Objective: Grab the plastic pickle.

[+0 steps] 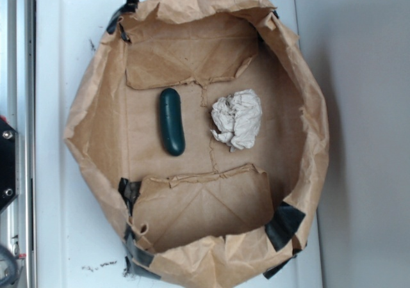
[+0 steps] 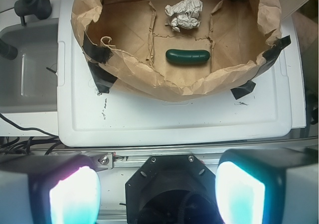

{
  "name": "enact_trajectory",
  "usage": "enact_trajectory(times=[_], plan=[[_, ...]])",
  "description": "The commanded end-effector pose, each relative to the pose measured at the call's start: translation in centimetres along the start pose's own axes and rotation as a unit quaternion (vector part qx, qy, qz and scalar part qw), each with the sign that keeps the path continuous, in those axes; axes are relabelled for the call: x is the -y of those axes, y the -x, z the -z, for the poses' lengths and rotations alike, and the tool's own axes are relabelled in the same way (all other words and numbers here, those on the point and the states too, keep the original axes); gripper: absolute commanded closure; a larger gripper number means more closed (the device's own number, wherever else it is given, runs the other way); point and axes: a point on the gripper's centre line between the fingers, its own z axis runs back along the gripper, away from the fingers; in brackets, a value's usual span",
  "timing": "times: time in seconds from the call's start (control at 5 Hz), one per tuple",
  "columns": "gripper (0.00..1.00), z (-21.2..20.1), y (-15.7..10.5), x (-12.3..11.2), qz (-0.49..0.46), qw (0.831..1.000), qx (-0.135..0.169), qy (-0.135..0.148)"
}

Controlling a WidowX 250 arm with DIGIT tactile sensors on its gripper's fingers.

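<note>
Two things lay on the floor of the crumpled brown paper bag point(image 2: 174, 87), and only one of them was ours: the glossy dark green oblong plastic pickle point(image 2: 188, 56), with the crumpled off-white paper wad point(image 2: 184, 13) just beyond it, apart from it and not touching. We held our gripper point(image 2: 157, 191) wide, its two pale glowing fingertips point(image 2: 75, 196) spread at the near edge of the wrist view with nothing between them, and it sat well back from the bag, short of the near rim of the white plastic lid point(image 2: 169, 119) on which the bag stood. The pickle lay ahead of us and slightly to the right of the midline between our fingertips, flat on the bag floor, its long axis running across our line of approach. We judged the step in hand to be the approach, not yet the grasp. To do it well we would have needed to carry the gripper forward over the raised front wall of the bag rather than through it, since the folded paper edge stood between us and the pickle and could snag a finger. We reckoned the jaws should close across the pickle's narrow width, near its middle, which would mean turning the wrist so the fingers straddled it front and back. Its smooth rounded skin looked likely to slip from a grip taken near either end. We also meant to descend short of the wad, lest the far finger catch it.
</note>
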Motion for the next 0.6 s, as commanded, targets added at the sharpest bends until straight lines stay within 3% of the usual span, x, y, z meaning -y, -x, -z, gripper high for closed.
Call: enact_trajectory(times=[0.0, 0.4], plan=[[0.00, 0.0, 0.0, 0.0, 0.000, 1.000, 0.000, 0.000], [0.00, 3.6, -9.8, -1.3, 0.046, 0.999, 0.004, -0.002]])
